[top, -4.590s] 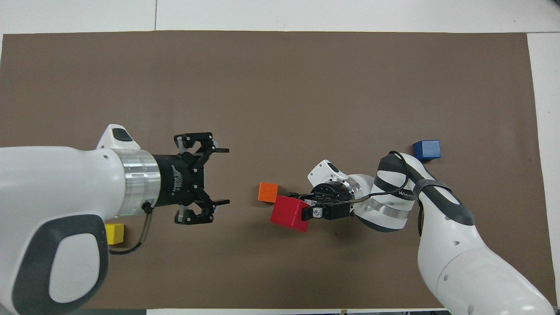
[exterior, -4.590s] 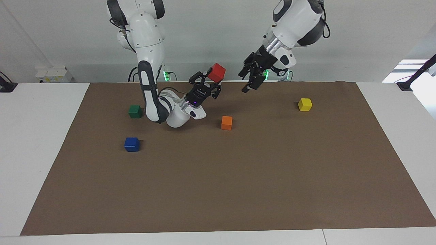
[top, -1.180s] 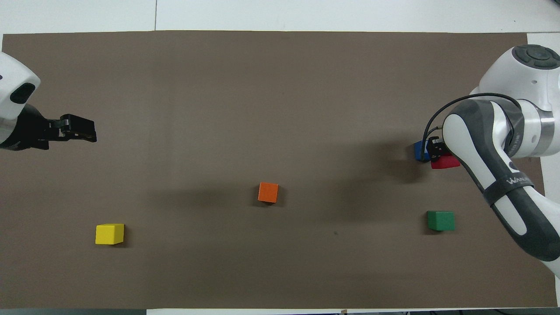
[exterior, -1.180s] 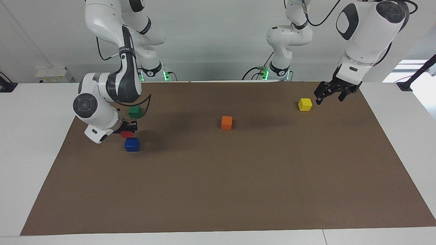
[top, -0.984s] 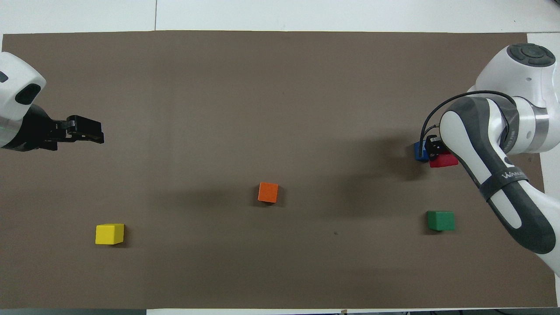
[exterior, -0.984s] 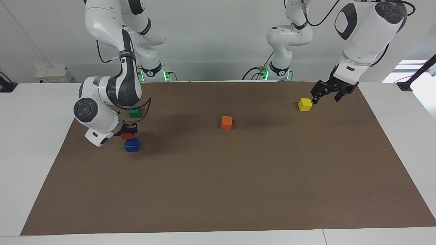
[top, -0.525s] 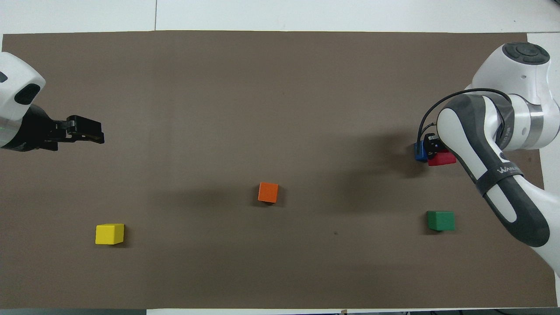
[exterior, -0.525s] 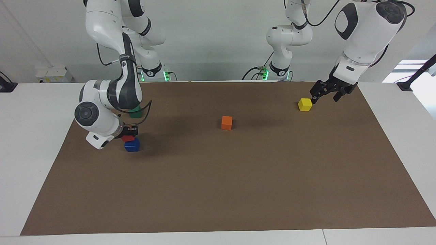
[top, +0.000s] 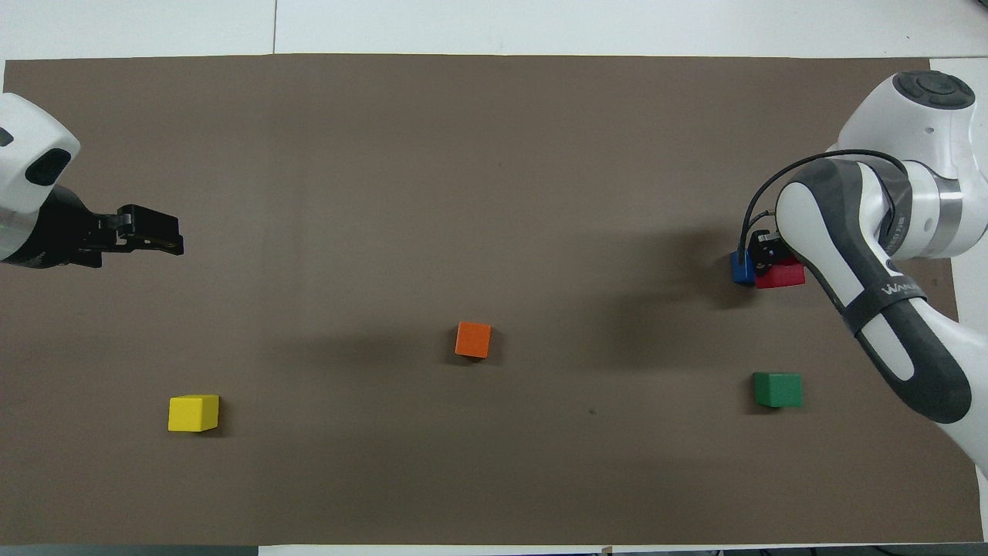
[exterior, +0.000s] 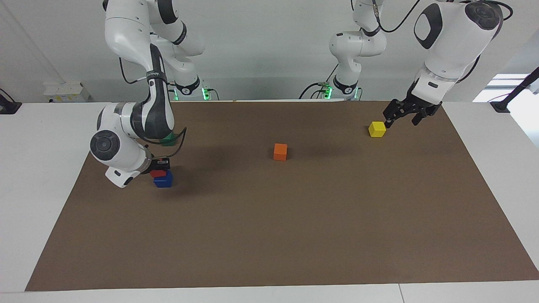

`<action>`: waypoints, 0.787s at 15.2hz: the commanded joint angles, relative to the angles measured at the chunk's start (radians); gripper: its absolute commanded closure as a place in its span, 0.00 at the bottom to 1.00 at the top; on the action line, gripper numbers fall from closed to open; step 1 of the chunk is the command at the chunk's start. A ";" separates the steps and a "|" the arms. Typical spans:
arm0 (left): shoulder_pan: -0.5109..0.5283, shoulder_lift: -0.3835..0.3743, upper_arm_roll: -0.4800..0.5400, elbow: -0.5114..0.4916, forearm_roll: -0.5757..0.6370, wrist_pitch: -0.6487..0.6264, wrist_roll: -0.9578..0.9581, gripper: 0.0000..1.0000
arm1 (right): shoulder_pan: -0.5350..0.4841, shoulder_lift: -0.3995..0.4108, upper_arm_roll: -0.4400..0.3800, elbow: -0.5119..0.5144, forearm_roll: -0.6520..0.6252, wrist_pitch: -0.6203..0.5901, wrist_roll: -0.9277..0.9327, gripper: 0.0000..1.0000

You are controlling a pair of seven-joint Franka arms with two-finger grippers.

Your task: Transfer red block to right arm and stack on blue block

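Right gripper, at the surface's right-arm end: jaws pinch the red block, a small glossy cube sitting on the blue block. From overhead the black gripper hides part of both cubes; contact between them cannot be confirmed. Green cube: matte, near the edge closest to the robots, partly masked by the arm in the facing view. Orange cube: mid-surface, fully visible. Brown mat: flat, dull. Yellow cube: left-arm end. Left gripper: beside it, raised, jaws spread, empty; arm waiting, cut off overhead.
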 commanded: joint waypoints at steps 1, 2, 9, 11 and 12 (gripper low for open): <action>-0.001 -0.020 0.015 -0.015 -0.017 -0.014 0.008 0.00 | -0.017 0.032 0.011 0.023 0.059 0.012 0.019 1.00; 0.002 -0.020 0.015 -0.015 -0.017 -0.014 0.008 0.00 | -0.015 0.032 0.011 0.022 0.065 0.014 0.019 1.00; 0.004 -0.020 0.015 -0.015 -0.017 -0.014 0.008 0.00 | -0.014 0.032 0.011 -0.007 0.062 0.057 0.020 1.00; 0.004 -0.020 0.015 -0.015 -0.017 -0.014 0.008 0.00 | -0.015 0.032 0.011 -0.011 0.062 0.063 0.019 0.91; 0.004 -0.020 0.015 -0.015 -0.017 -0.014 0.008 0.00 | -0.015 0.032 0.011 -0.014 0.062 0.064 0.020 0.77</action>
